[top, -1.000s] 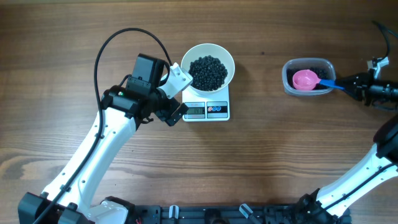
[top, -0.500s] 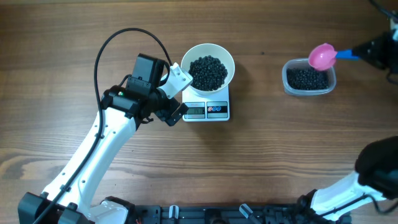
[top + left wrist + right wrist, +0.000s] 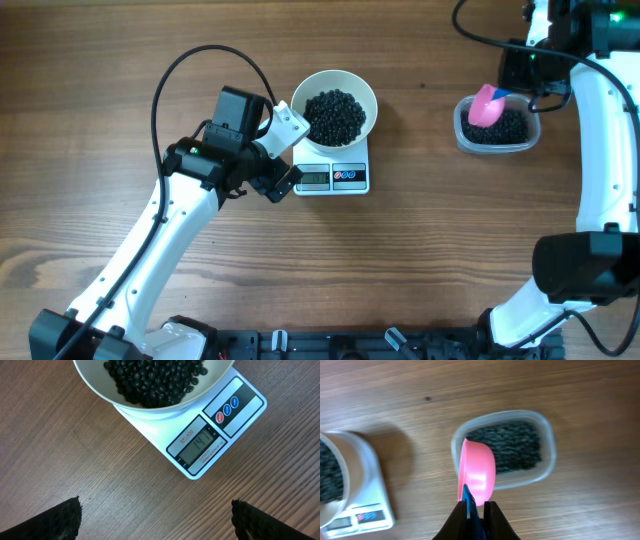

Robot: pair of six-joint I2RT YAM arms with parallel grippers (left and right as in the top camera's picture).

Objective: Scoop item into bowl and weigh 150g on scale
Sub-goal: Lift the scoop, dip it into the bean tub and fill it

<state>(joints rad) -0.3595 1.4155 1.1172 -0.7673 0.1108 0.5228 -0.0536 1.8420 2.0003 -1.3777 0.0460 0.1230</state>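
Note:
The white bowl is heaped with black beans and stands on the white scale. The scale's display is lit. My left gripper hovers just left of the scale and is open, with bare wood between its fingertips. My right gripper is shut on the blue handle of a pink scoop. The scoop hangs tilted on its side over the left part of the clear tub of beans. I cannot tell whether the scoop holds beans.
One stray bean lies on the wood between the bowl and the tub. A black cable loops above my left arm. A black rail runs along the table's front edge.
My right arm swung from the right edge round to the back. The scoop came up out of the tub and now hangs tilted over its left side. The left arm has not moved.

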